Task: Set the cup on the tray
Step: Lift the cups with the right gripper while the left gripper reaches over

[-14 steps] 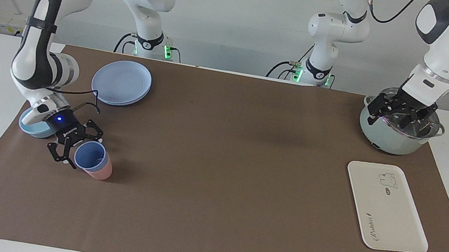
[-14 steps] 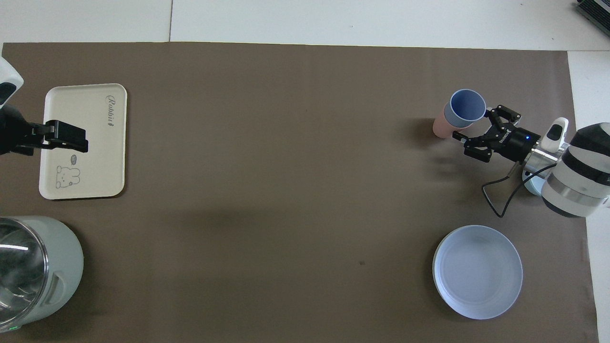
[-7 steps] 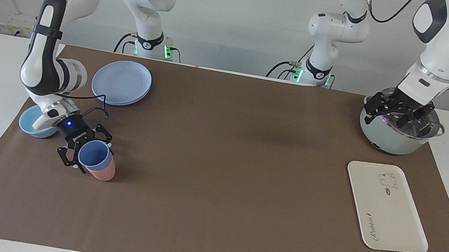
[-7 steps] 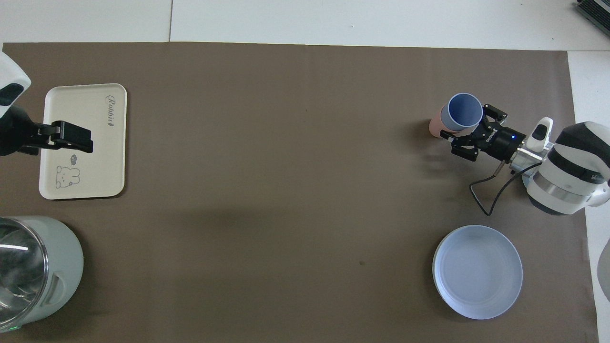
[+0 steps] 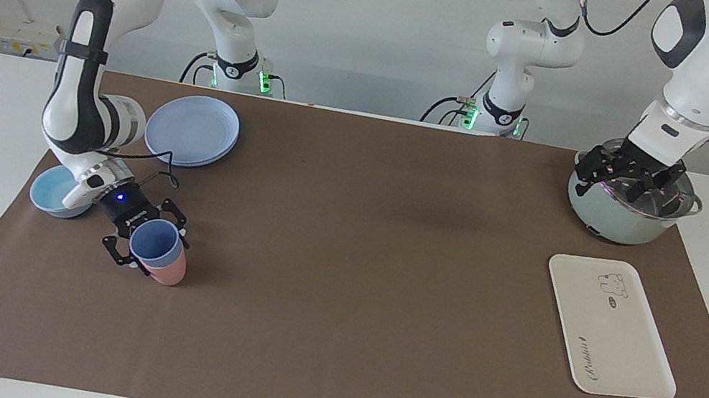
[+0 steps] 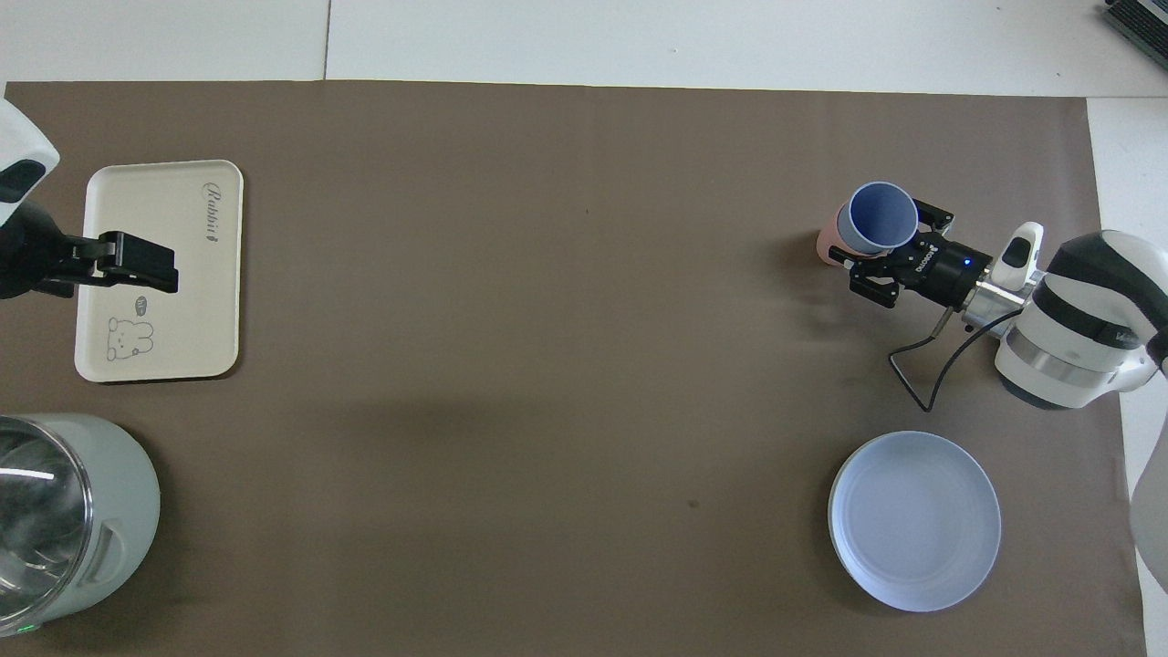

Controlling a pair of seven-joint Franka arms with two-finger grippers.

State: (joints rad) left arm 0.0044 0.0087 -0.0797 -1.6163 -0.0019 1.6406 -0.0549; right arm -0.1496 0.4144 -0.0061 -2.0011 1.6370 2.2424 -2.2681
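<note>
Your right gripper [image 5: 146, 248] was closing on the blue cup [image 5: 155, 242], nested in a pink cup [image 5: 169, 271]. Left gripper [image 5: 628, 180] hung open near the tray, w/ nothing on it.

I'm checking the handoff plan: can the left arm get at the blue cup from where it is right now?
Probably not. The left gripper hangs near the tray at its own end; the blue cup, nested in the pink cup, sits within the right gripper.

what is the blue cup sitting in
The blue cup is nested in a pink cup; only the pink cup's lower part shows. The right claw is closing on the blue cup.
</note>
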